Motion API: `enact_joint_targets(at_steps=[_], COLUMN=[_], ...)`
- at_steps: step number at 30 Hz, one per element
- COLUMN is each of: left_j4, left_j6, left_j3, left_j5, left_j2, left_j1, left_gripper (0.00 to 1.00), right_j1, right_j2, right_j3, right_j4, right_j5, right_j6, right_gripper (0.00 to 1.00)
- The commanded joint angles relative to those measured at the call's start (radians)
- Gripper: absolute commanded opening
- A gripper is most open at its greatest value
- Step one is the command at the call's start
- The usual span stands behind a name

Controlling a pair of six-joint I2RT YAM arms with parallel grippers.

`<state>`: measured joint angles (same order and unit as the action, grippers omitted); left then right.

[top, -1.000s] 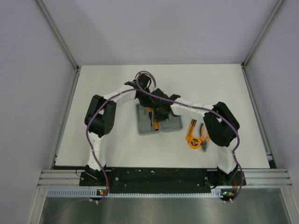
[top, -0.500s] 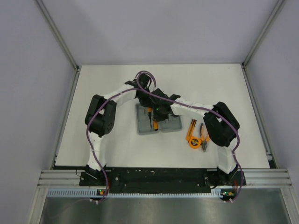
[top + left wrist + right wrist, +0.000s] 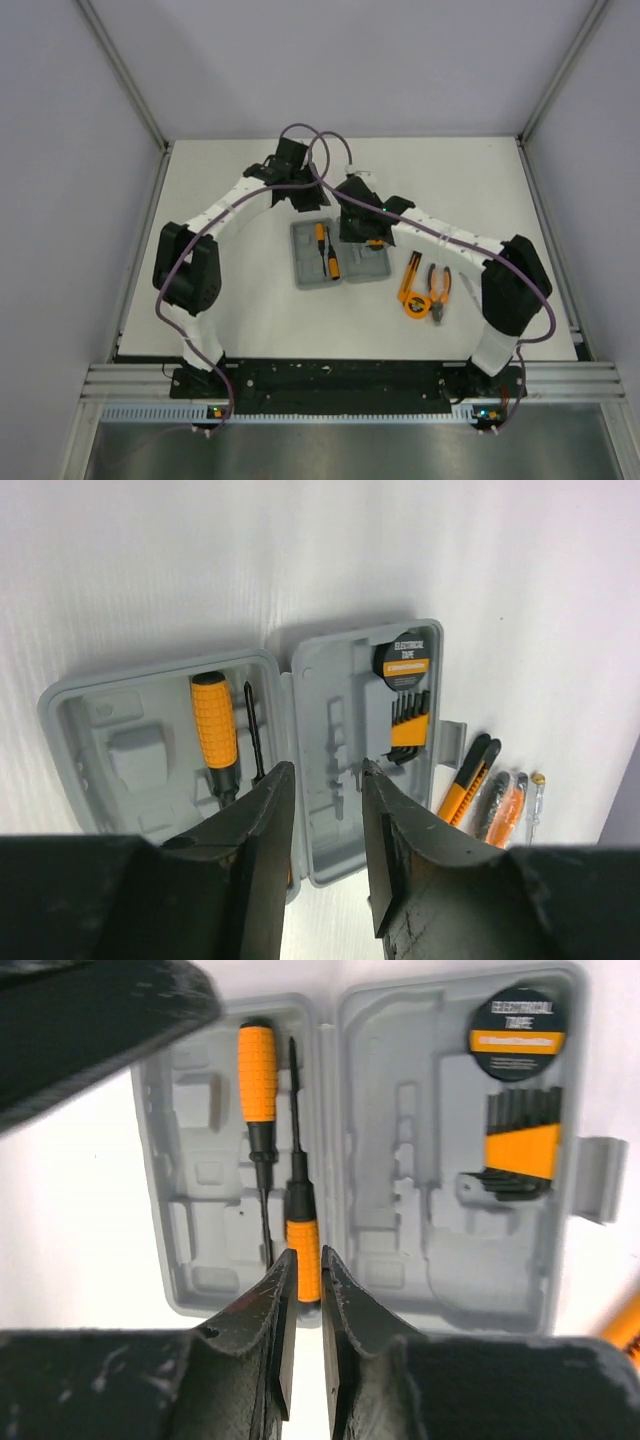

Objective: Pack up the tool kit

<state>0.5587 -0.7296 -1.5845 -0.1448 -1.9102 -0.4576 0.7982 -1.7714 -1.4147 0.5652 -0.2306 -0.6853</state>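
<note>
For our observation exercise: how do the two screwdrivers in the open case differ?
The outer screwdriver has its handle at the far end of the case; the hinge-side screwdriver has its handle at the near end. The outer screwdriver's handle looks about as thick as the hinge-side screwdriver's. Both have orange-and-black handles.

One screwdriver seemingly ends behind right tool.

"ELECTRICAL TAPE" on black tape roll
</note>
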Motion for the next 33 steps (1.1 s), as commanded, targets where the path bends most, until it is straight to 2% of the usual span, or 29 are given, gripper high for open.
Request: enact_joint_targets(at_steps=[1,6,10,12,14,16,20,27,33], left_j4=[-0.048,-0.089,-0.098,-0.114,-0.128,-0.158,-0.203,-0.187,-0.198], left_j6=[0.041,0.064,0.084,0.093,0.101,0.110,0.101,0.085,0.079], left_j3=[0.066,0.190,0.270,0.313,0.346,0.391,0.469,0.491,0.509], left_j5=[0.008,0.082,0.134,0.134,0.136,0.136,0.108,0.071,0.041], left_j2=[0.108,0.204,0.270,0.301,0.333,0.367,0.411,0.415,0.412], left_j1=[0.011,0.030,0.048,0.060,0.076,0.091,0.132,0.184,0.209], left_gripper=[0.38,0.43,0.49,0.53,0.60,0.68,0.75,0.82,0.83], right_j1=[-0.022,-0.097,-0.158,-0.188,-0.223,-0.247,-0.263,-0.284,-0.289], right_j2=[0.111,0.214,0.299,0.323,0.325,0.316,0.261,0.144,0.101], right_j3=[0.080,0.229,0.335,0.371,0.396,0.404,0.385,0.372,0.375], right_j4=[-0.002,0.035,0.085,0.099,0.113,0.116,0.117,0.117,0.119], right_j5=[-0.108,-0.164,-0.199,-0.197,-0.181,-0.164,-0.148,-0.082,-0.073], right_j6=[-0.036,-0.118,-0.164,-0.174,-0.174,-0.169,-0.126,-0.135,-0.151], right_gripper=[0.16,0.22,0.33,0.41,0.44,0.45,0.46,0.46,0.47])
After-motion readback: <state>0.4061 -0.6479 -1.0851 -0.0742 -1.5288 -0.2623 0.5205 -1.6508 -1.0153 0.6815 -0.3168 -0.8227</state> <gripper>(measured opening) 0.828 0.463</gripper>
